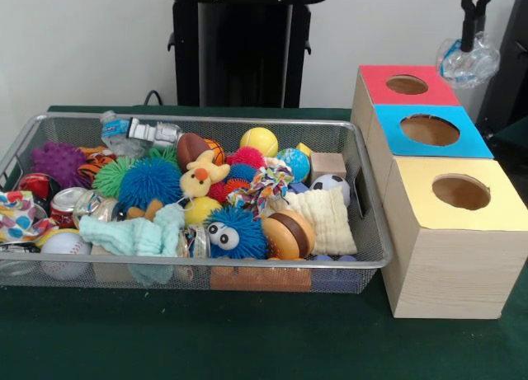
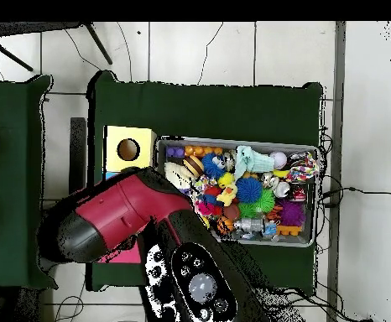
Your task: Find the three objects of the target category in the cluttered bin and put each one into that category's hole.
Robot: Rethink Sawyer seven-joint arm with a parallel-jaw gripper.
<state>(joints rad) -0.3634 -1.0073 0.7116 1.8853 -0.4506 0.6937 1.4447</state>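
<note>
Front view: a crumpled clear plastic bottle (image 1: pixel 468 60) is being held pinched in the gripper (image 1: pixel 470 35) high above the red-topped box (image 1: pixel 404 87), at the far back end of the row of three boxes. The bottle is judged to be very light, thin-walled and springy, likely to be crushed or slipped from under a hard squeeze, and best taken at its stiffer neck or cap end. Below and to the left, the cluttered bin (image 1: pixel 363 194) is sitting on the green surface (image 1: pixel 247 339), touching or just beside the yellow-topped box (image 1: pixel 458 223). A second clear bottle (image 1: pixel 124 133) is lying against the bin's far rim next to a silvery toy (image 1: pixel 155 132); it is judged equally light and slippery, and is being crowded by a green spiky ball (image 1: pixel 113 175). A crushed red can (image 1: pixel 64 205) is lying near the bin's left end, half buried beside a white baseball (image 1: pixel 64 246). Soft things are being piled around them: a mint cloth (image 1: pixel 140 232), a cream quilted pad (image 1: pixel 324 215), a blue fuzzy toy with eyes (image 1: pixel 231 232) and a yellow plush duck (image 1: pixel 200 175). These are judged likely to be snagged or dragged along in any reach. The blue-topped box (image 1: pixel 429 133) is standing between the red and yellow ones. In the overhead view the arm (image 2: pixel 140 218) is covering the boxes, all but the yellow-topped one, and the bin's near corner.
</note>
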